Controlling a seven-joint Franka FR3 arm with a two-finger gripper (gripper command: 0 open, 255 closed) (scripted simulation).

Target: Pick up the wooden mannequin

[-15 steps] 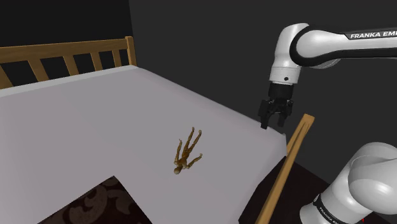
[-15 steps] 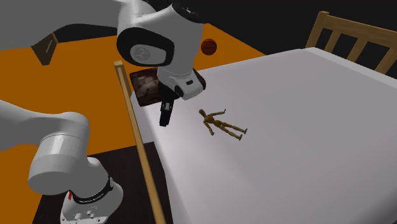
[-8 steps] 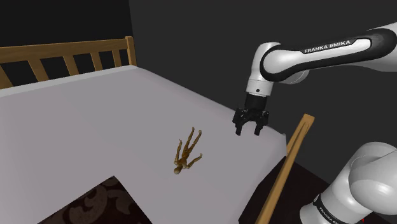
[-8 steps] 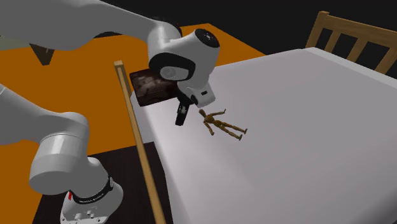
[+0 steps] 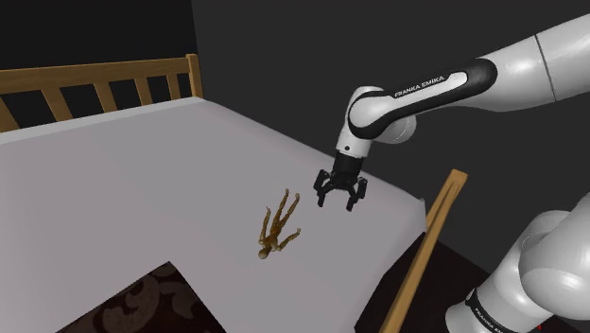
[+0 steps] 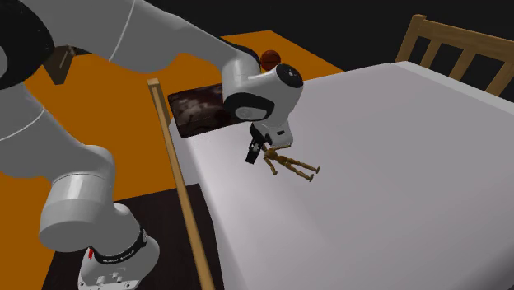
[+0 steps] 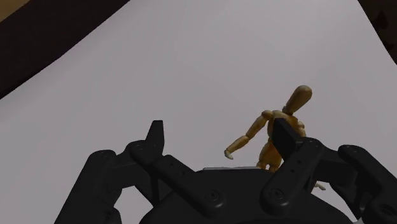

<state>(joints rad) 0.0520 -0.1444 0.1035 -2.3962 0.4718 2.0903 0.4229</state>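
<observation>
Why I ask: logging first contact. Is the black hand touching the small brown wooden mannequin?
Apart. The shoulder view shows bare white bed sheet between the black hand and the brown wooden mannequin.

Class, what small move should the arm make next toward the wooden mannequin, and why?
Probably slide the open gripper toward the shoulder view's left until it is centred over the wooden mannequin: the figure lies flat on the white bed, beside the fingers rather than between them.
</observation>
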